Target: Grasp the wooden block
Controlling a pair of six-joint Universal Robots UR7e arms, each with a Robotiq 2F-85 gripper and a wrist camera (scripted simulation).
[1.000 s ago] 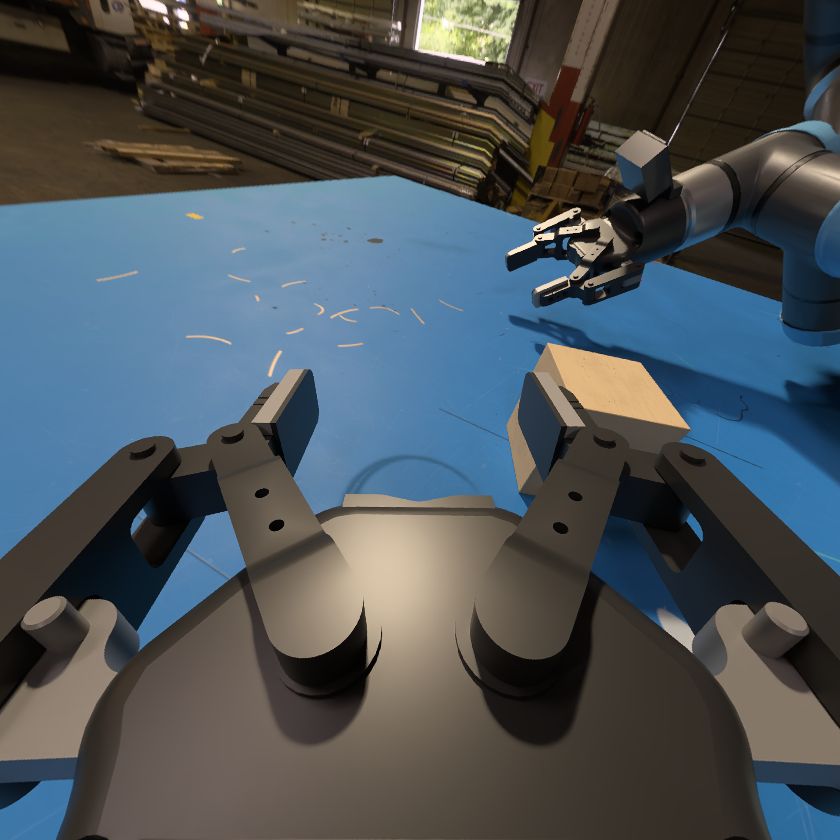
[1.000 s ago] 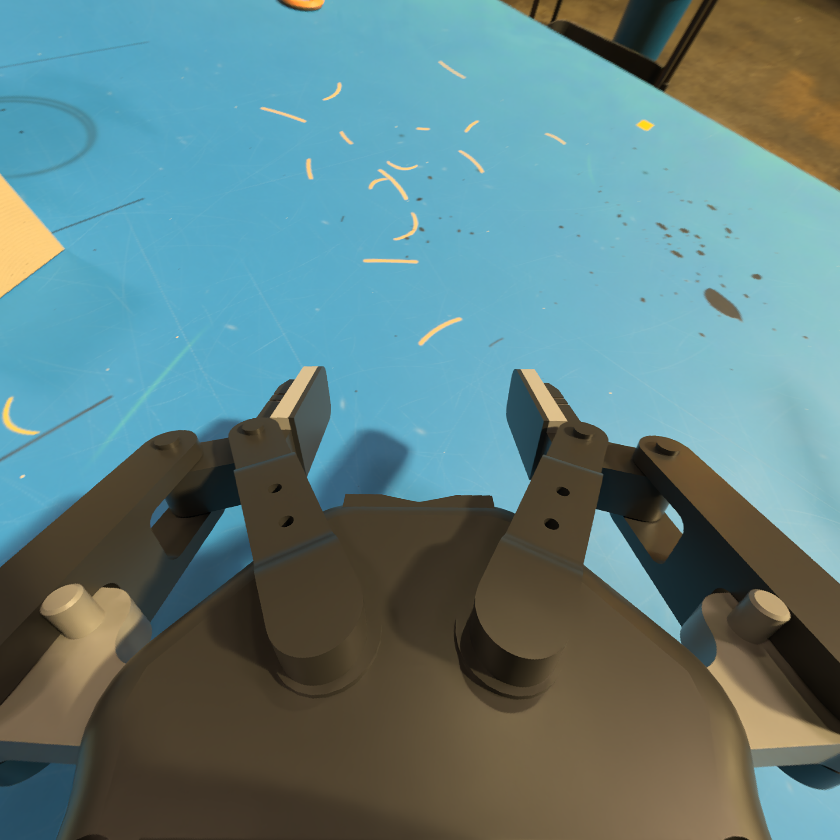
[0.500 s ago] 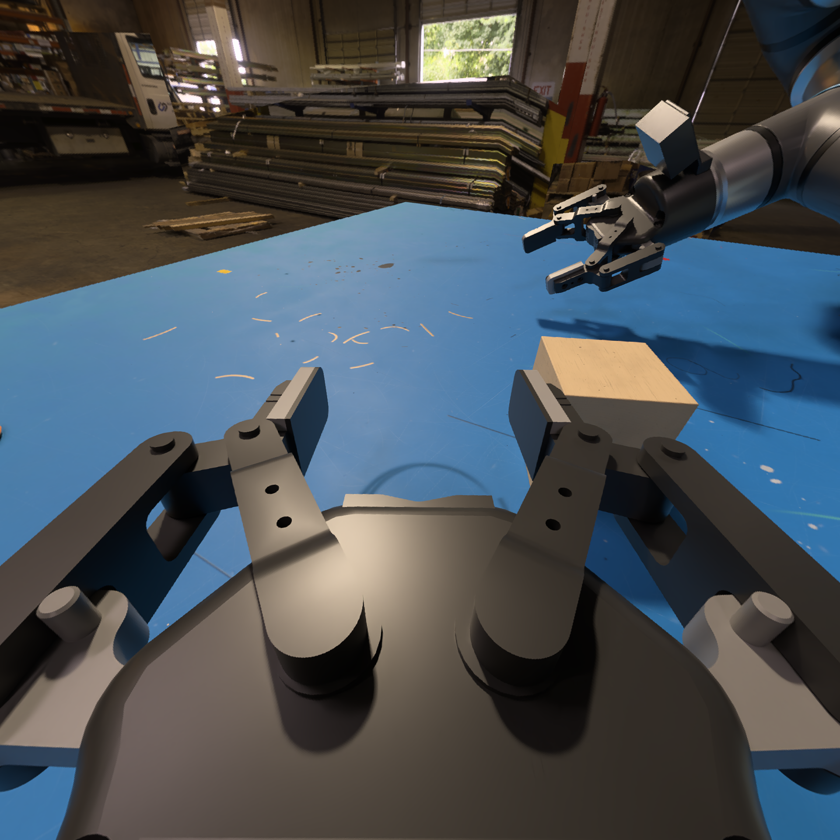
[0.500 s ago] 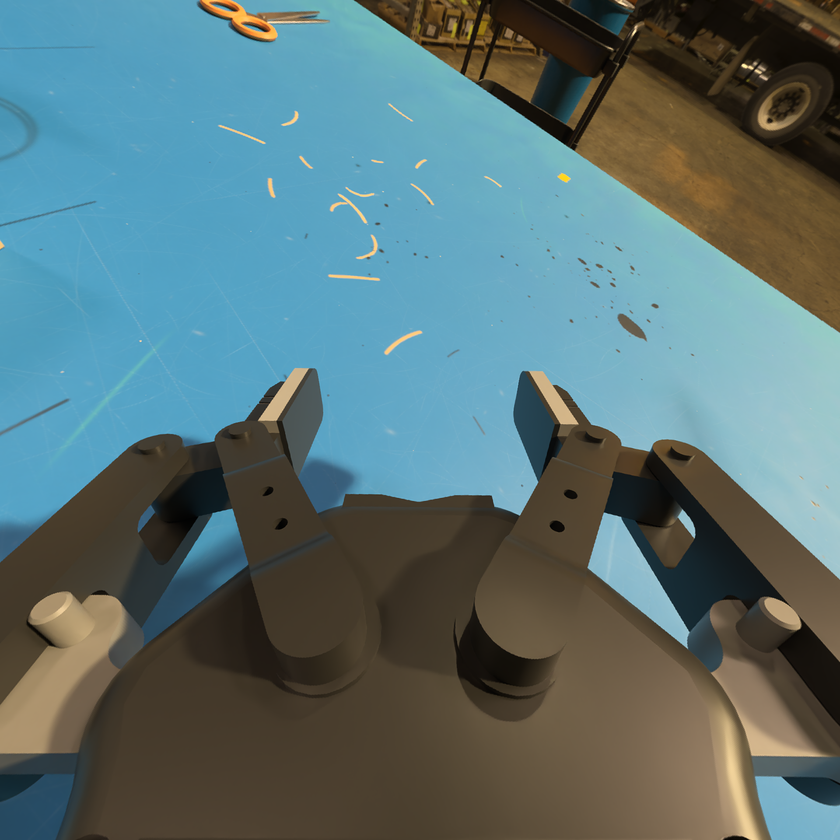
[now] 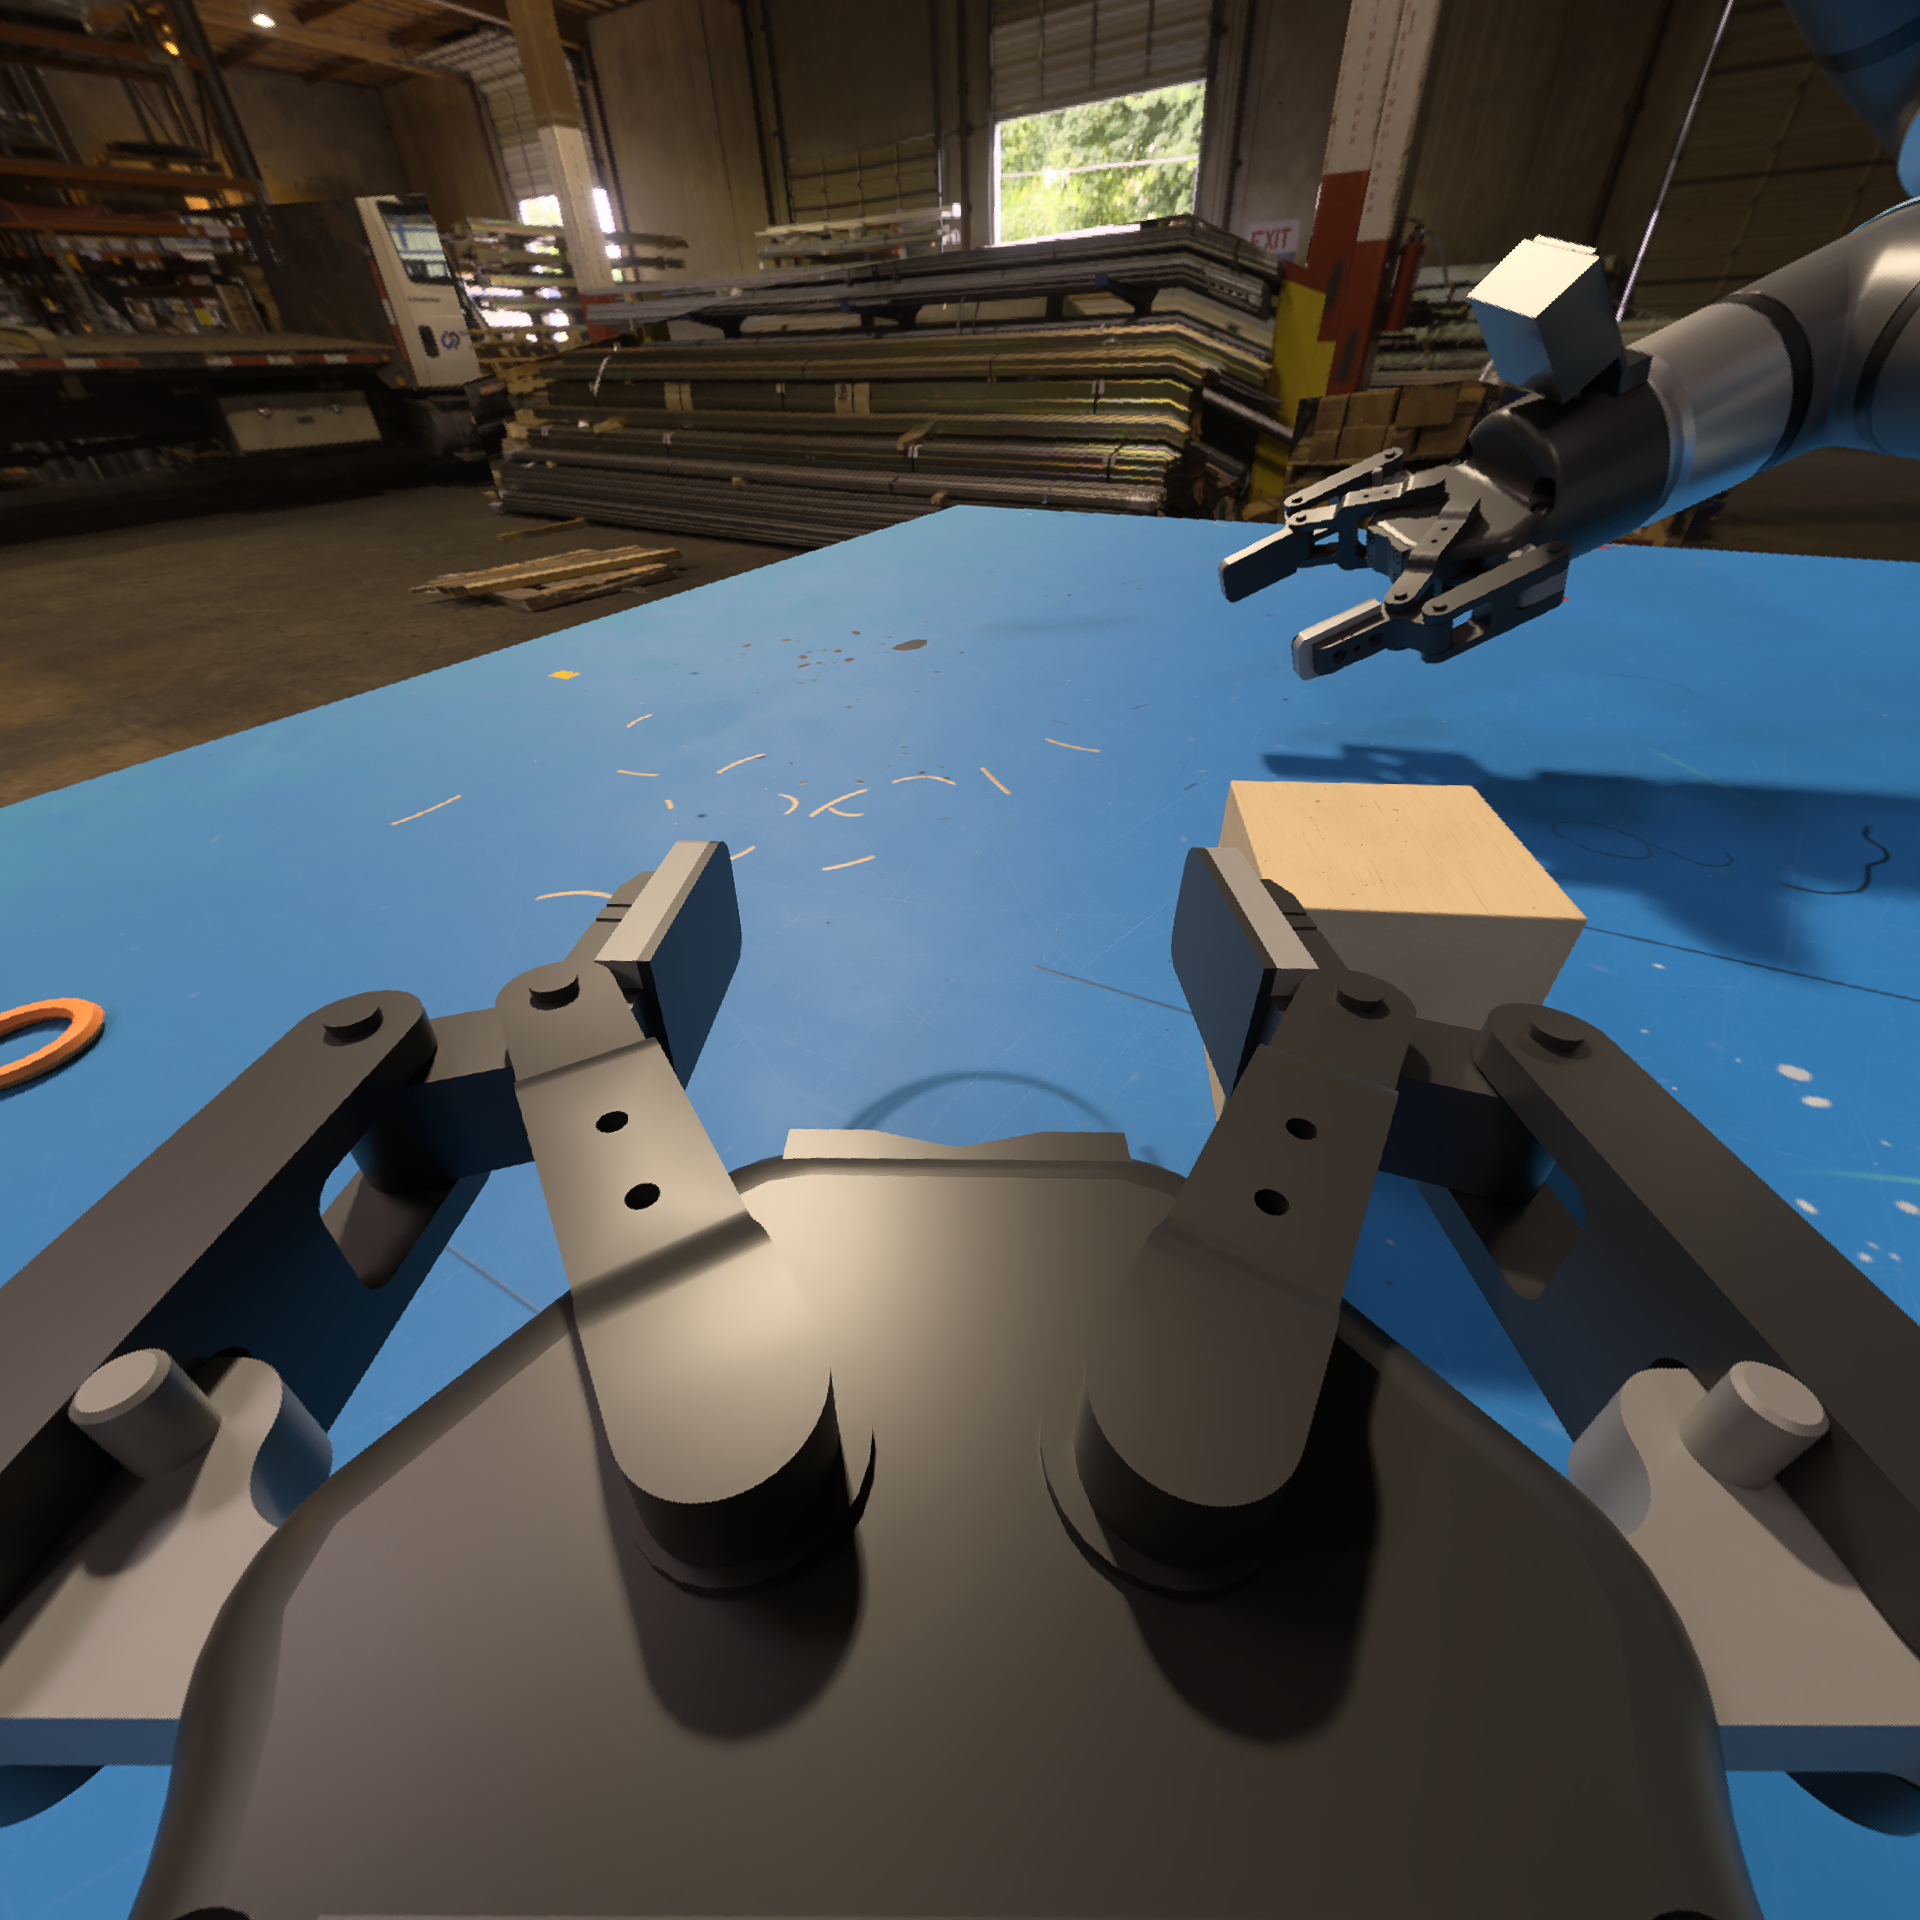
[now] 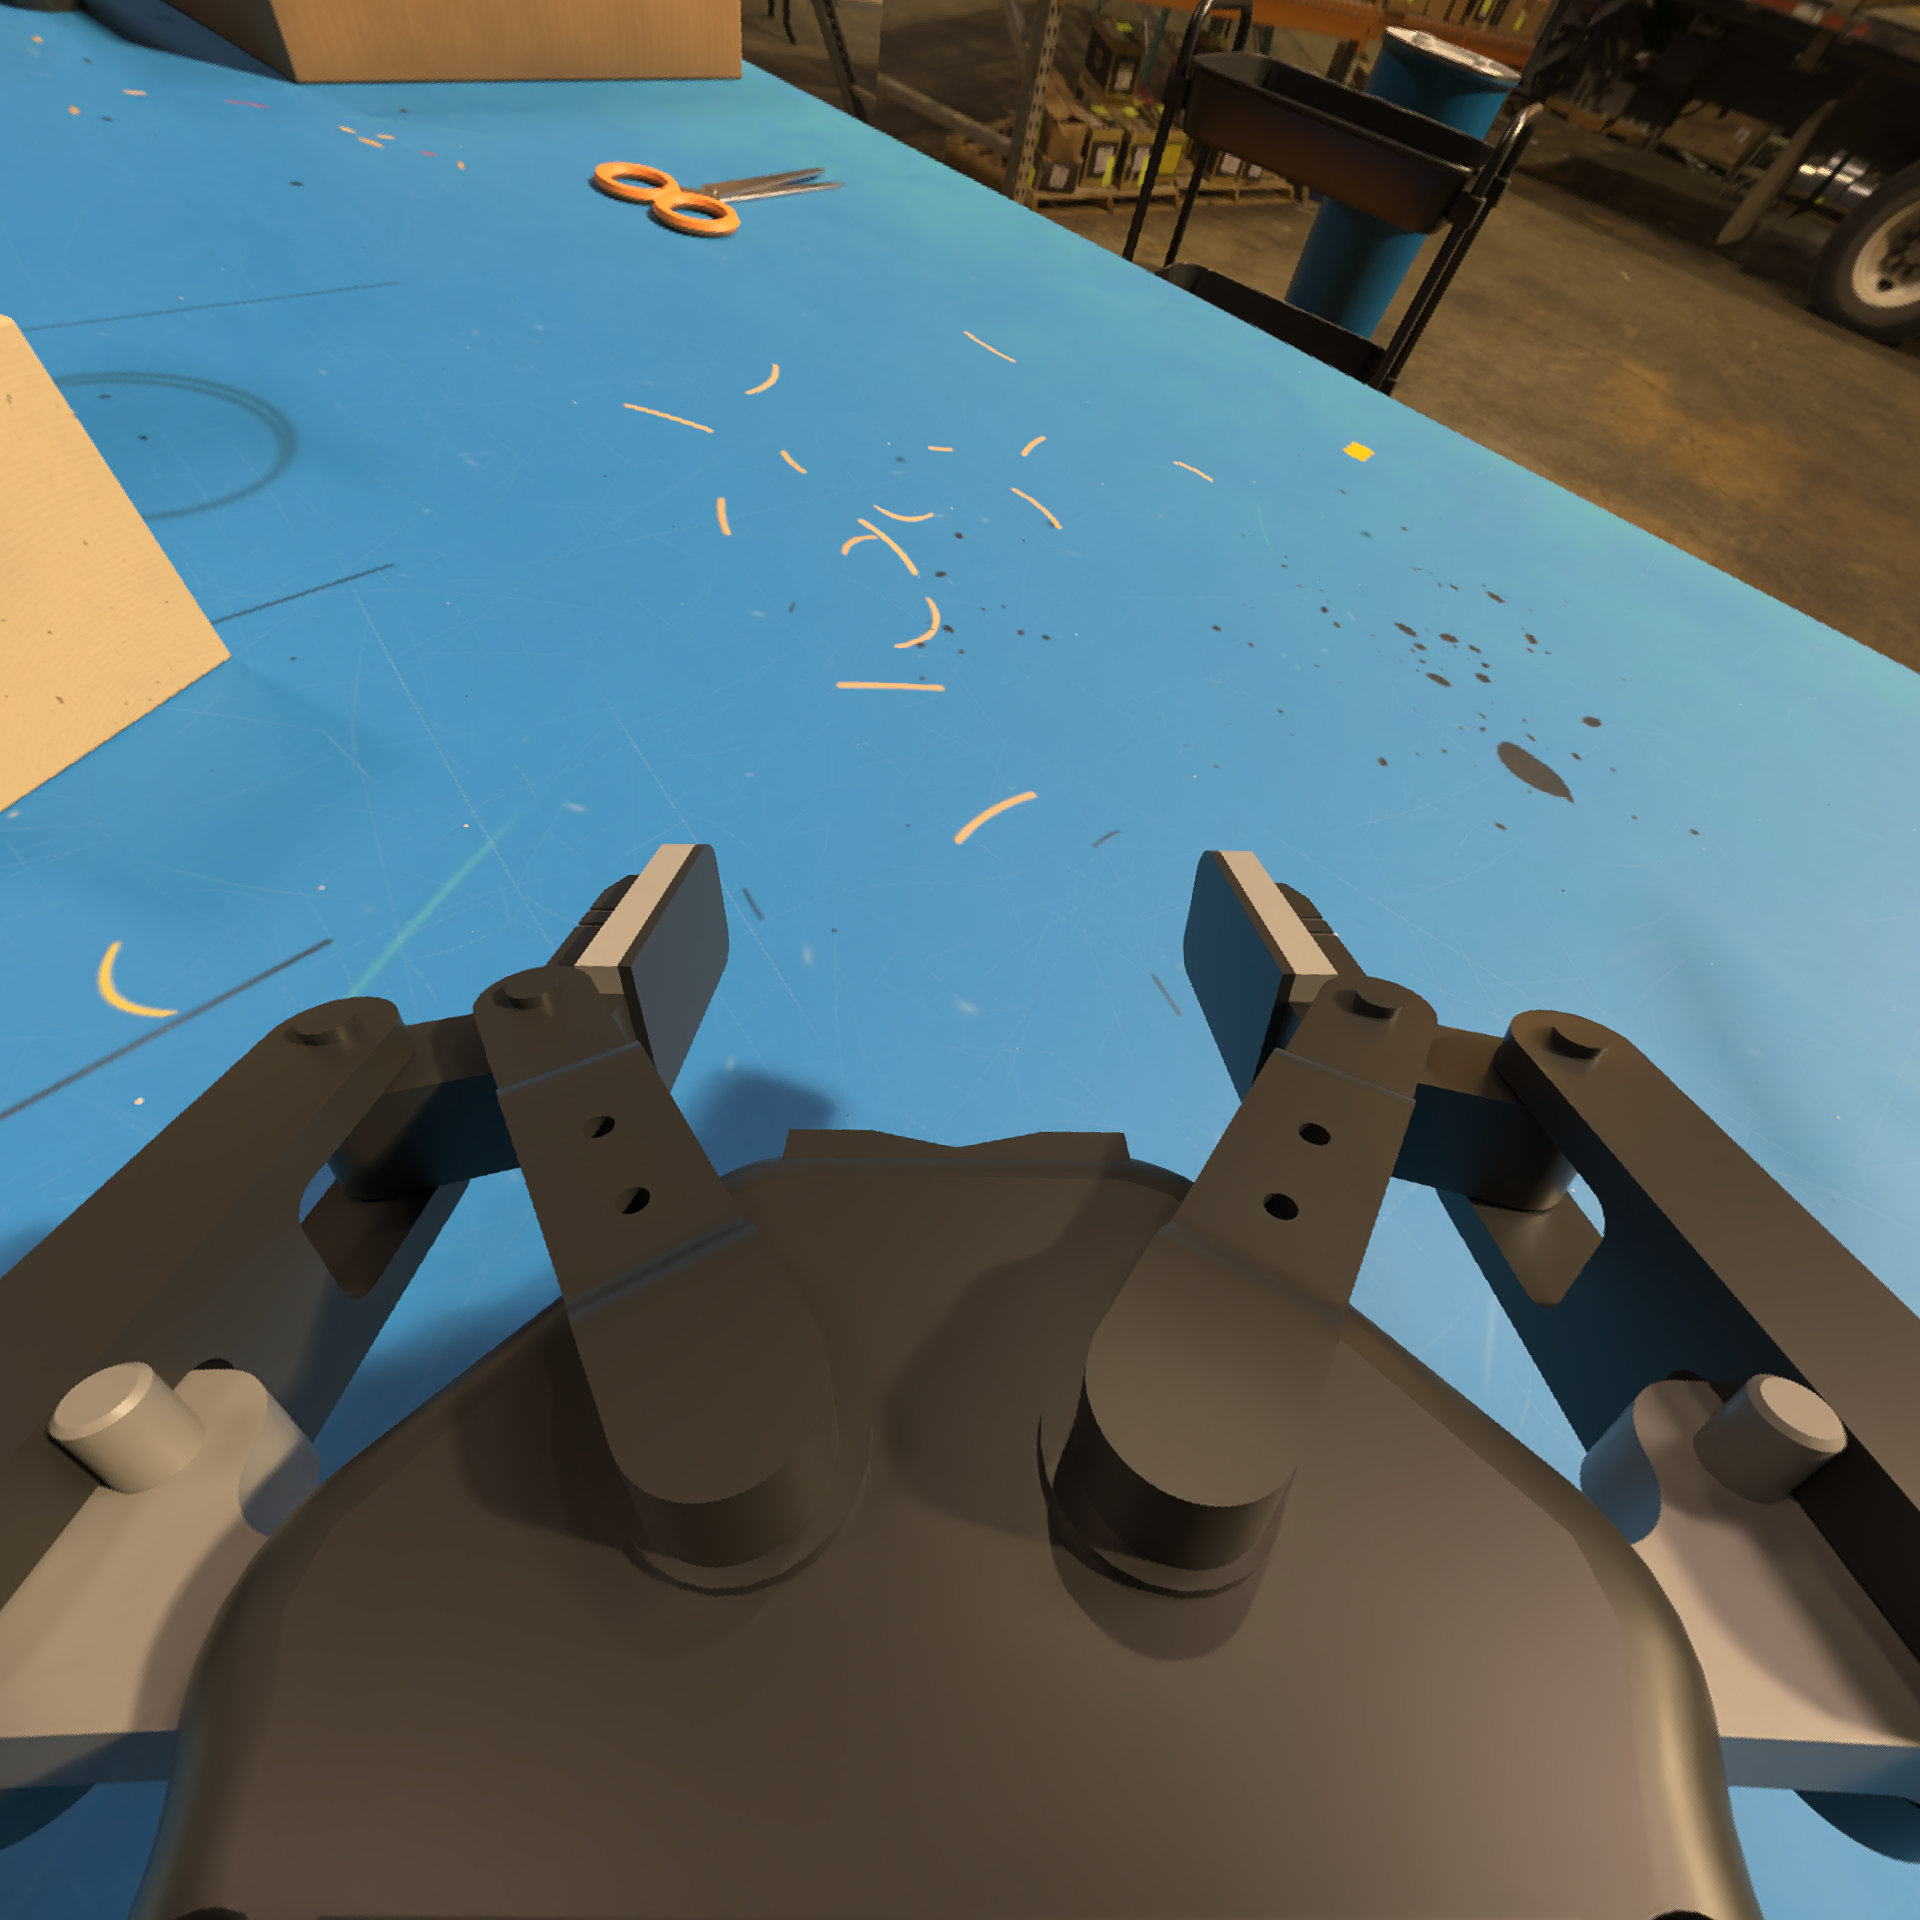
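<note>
1. Left gripper: spread wide, holding nothing.
2. Wooden block: on blue table, just beyond right-hand fingertip, outside the jaws.
3. Right gripper: spread, empty.

Bare blue table lies between the spread fingers of the left tool; the wooden block stands just outside its right finger, blocking that side. The right tool, fingers apart, has clear table ahead toward the far edge. Scissors lie well off near that edge.
</note>
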